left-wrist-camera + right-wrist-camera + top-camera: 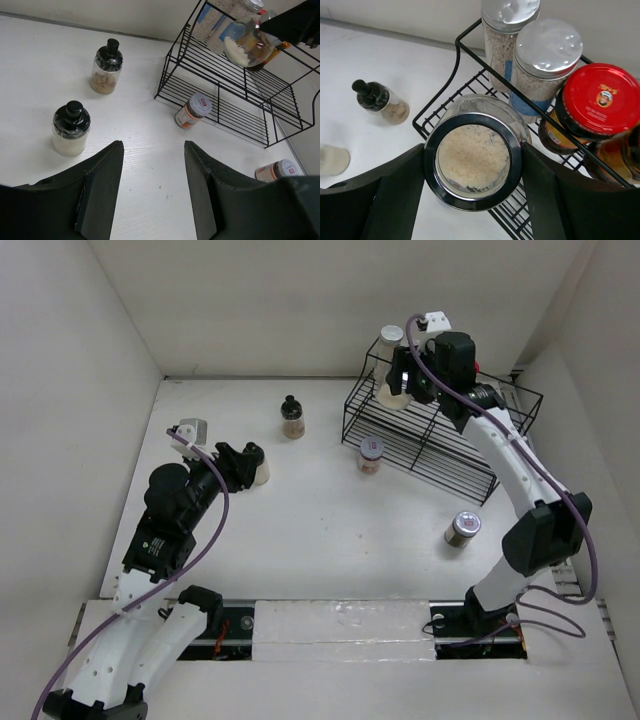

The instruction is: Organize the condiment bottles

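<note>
My right gripper [405, 385] is shut on a clear glass jar [472, 157] of pale powder with a black-rimmed lid. It holds the jar tilted over the left end of the black wire rack's [440, 435] top tier; the jar also shows in the left wrist view [248, 46]. On that tier stand two silver-capped jars [509, 15] [547, 47] and a dark red-capped jar [600, 97]. My left gripper [153, 146] is open and empty, well above the table, beside a black-capped jar of white powder [71, 129].
A black-capped jar of brown spice [106, 67] stands at the far left. A grey-lidded jar [193, 111] sits at the rack's front foot. Another lidded jar [463, 529] stands at the near right. White walls close in the table on three sides.
</note>
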### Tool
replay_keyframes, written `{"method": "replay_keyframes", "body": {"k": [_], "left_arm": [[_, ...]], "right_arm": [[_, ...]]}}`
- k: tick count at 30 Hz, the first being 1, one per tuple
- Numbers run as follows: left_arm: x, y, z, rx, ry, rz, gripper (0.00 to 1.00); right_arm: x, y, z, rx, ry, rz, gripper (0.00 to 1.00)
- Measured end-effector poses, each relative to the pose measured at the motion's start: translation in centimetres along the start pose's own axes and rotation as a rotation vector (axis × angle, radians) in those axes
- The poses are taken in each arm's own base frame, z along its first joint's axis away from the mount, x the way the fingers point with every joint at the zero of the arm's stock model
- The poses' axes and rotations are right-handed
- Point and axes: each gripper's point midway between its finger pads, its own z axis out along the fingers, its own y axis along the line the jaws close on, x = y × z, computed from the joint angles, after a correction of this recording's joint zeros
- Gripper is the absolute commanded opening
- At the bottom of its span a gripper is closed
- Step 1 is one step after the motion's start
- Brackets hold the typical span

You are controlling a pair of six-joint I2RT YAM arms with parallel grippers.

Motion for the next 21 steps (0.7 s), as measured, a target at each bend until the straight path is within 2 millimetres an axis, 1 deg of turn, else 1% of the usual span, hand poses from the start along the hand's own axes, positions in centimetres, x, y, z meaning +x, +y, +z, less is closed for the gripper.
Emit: {"method": "replay_keyframes", "body": {"k": [2, 5, 14, 15, 17, 19, 21], "left_arm": [[0.0, 0.0, 0.0, 0.0, 0.0, 0.0, 0.48], [0.1, 0.1, 0.1, -0.002, 0.004, 0.0, 0.48], [0.2, 0.2, 0.2, -0.008, 0.008, -0.001, 0.48], [0.2, 0.2, 0.2, -0.008, 0.008, -0.001, 0.48], [0.2, 0.2, 0.2, -0.008, 0.008, -0.001, 0.48], [0.2, 0.2, 0.2, -0.009, 0.008, -0.001, 0.48], [0.2, 0.2, 0.2, -0.009, 0.007, -0.001, 0.48]], "right_arm": [[0.7, 0.0, 1.2, -0.003, 0.021, -0.003, 0.4], [1.7, 0.0, 2.5, -0.005, 0.049, -0.012, 0.4], [3.6, 0.6, 6.6, -0.01, 0.085, -0.044, 0.4], [3.8, 0.7, 7.0, -0.009, 0.087, -0.048, 0.41], [3.7, 1.1, 7.9, -0.012, 0.077, -0.059, 0.45], [3.7, 1.5, 8.3, -0.01, 0.07, -0.068, 0.59], [3.6, 1.6, 8.5, -0.002, 0.067, -0.076, 0.76]]}}
